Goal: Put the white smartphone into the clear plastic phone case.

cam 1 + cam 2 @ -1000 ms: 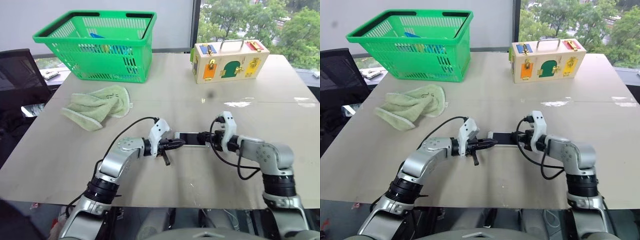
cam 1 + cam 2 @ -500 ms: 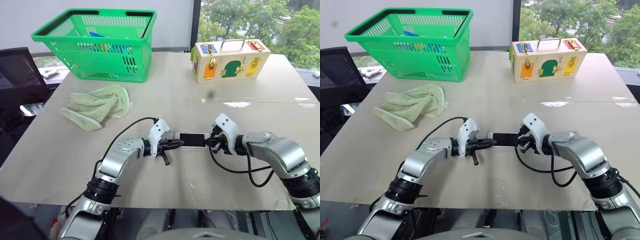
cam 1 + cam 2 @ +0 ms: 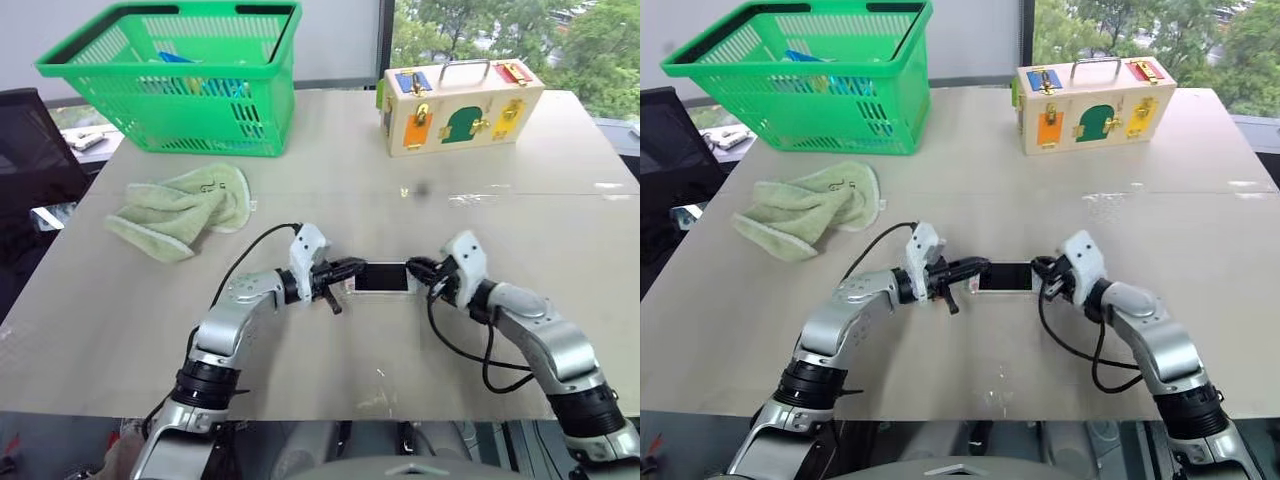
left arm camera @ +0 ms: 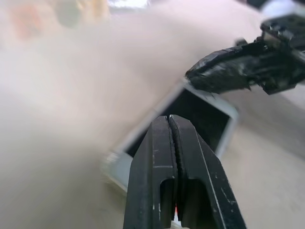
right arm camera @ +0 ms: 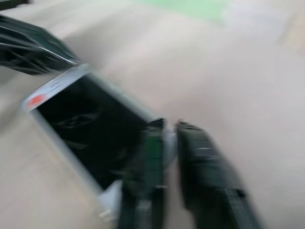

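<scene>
While the white smartphone (image 3: 381, 277) lies flat and screen-up near the middle of the frame, the two pincers flank its short ends. At its left end sits the left pincer (image 3: 352, 268), and the left wrist view shows its two black fingers (image 4: 164, 157) pressed together with no gap, grasping nothing, their tips just over the near edge of the phone. At the right end sits the right pincer (image 3: 414, 268); the right wrist view shows its fingers (image 5: 195, 143) parted by a narrow gap, standing at the phone's end and straddling its edge, though a firm grip cannot be told.

A pale beige tabletop (image 3: 330, 160) carries everything. A green plastic basket (image 3: 170, 75) with coloured items inside stands at the upper left of the frame, a crumpled light-green cloth (image 3: 180, 210) lies below it, and a wooden latch box (image 3: 460, 100) with coloured doors and a metal handle sits at the upper right. Behind the tabletop, a window (image 3: 500, 30) shows green trees, and a dark chair (image 3: 30, 150) stands at the left edge.
</scene>
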{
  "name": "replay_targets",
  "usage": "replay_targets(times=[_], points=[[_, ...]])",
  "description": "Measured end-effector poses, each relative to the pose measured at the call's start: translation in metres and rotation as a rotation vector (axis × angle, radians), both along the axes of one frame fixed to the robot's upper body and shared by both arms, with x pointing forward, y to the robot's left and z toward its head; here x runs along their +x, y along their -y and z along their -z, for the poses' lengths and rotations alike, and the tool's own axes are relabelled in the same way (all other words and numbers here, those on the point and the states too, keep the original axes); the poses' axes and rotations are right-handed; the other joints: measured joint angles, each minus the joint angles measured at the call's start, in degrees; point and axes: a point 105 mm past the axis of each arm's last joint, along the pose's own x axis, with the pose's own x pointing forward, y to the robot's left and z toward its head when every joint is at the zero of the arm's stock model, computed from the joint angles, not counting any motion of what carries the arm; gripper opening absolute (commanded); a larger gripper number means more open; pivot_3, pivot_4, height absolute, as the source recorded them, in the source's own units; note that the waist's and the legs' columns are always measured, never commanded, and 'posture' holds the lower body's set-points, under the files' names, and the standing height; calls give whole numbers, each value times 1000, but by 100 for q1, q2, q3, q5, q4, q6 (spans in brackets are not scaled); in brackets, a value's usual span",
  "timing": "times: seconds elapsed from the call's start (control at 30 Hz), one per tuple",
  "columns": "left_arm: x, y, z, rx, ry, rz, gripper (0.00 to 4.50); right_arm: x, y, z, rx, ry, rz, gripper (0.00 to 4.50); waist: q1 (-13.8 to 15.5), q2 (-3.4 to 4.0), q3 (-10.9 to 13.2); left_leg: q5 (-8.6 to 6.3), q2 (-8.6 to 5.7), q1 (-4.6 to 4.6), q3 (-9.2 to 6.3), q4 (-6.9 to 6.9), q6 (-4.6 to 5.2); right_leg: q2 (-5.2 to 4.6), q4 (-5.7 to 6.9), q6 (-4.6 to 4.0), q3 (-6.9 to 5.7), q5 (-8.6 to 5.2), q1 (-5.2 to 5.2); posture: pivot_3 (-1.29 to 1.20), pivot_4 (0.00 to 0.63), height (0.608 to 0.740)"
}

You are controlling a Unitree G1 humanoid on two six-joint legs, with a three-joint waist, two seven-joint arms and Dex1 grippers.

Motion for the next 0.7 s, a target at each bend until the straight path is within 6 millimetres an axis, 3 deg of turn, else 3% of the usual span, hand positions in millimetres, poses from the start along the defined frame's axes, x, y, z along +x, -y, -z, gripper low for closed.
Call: replay_targets(times=[0.13, 0.2, 0.27, 0.37, 0.5, 0.7], points=[[2, -9, -16, -64, 27, -23, 2562, -19, 18, -11, -35, 57, -7, 3629, 81, -3, 3, -1, -3, -54, 0, 12, -9, 1, -6, -1, 1, 0, -38, 0, 150, 740], [1, -20, -22, -59, 48, -30, 3641, -37, 28, -14, -72, 65, -42, 4500, 86, -3, 5, -2, -5, -55, 2, 15, -10, 0, -12, 0, 3, 0, -34, 0, 150, 740], [-2, -27, -26, -58, 54, -33, 4439, -52, 35, -16, -89, 62, -64, 4500, 75, -2, 8, -5, -5, -53, 3, 20, -6, -1, -11, 2, 4, -1, -32, 0, 150, 740], [-14, -39, -20, -39, 35, -23, 4439, -68, 45, -16, -93, 43, -71, 4500, 67, -1, 19, -27, -3, -49, 3, 20, 13, -1, -8, 2, 4, -2, -32, 0, 150, 740], [-42, -62, 2, 45, -26, -29, 4439, -89, 66, -15, -110, 23, -32, 4500, 76, 1, 31, -33, 2, -42, 3, 23, 4, 1, -3, -3, 3, -5, -29, 0, 150, 740], [-59, -91, 9, 78, -56, -109, 4439, -105, 82, -16, -123, 31, 25, 4500, 95, 6, 42, -36, 3, -45, 2, 44, 0, 2, 2, 1, 3, -20, -27, 0, 150, 740]])
